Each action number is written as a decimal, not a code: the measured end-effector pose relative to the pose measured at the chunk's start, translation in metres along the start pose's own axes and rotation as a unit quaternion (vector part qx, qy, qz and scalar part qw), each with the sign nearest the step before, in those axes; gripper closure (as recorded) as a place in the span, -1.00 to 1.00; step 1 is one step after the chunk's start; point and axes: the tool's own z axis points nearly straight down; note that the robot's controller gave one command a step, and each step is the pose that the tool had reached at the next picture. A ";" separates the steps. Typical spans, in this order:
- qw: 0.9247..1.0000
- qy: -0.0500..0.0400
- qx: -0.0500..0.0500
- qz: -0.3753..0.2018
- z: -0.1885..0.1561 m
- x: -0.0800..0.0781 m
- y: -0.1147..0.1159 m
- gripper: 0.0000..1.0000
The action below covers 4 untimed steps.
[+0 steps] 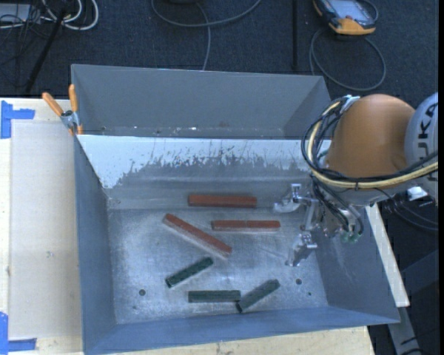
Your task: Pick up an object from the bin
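The short red-brown bar [246, 225] lies flat on the floor of the bin, right of centre, and its right end is the thing nearest the gripper [301, 256]. The gripper hangs over bare floor near the right wall of the bin [207, 109], touching no bar; I cannot tell whether it is spread or closed. A dark green bar [259, 294] lies slanted below it. Further left lie a longer red-brown bar [222, 200], a slanted brown bar [196, 234] and two more green bars.

I'm looking in on a robotics lab, I'd say: a cable-wrapped arm [370, 135] hangs over a grey metal bin [200, 87]. Loose cords [207, 28] trail across dark carpet [266, 43], and what may be a teach pendant [345, 13] lies behind.
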 end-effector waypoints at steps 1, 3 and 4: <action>1.000 0.001 -0.001 0.012 0.060 0.003 0.005 -1.00; 0.997 -0.008 0.001 -0.078 0.113 -0.001 0.017 -1.00; 1.000 -0.003 -0.001 -0.005 0.109 -0.027 0.090 1.00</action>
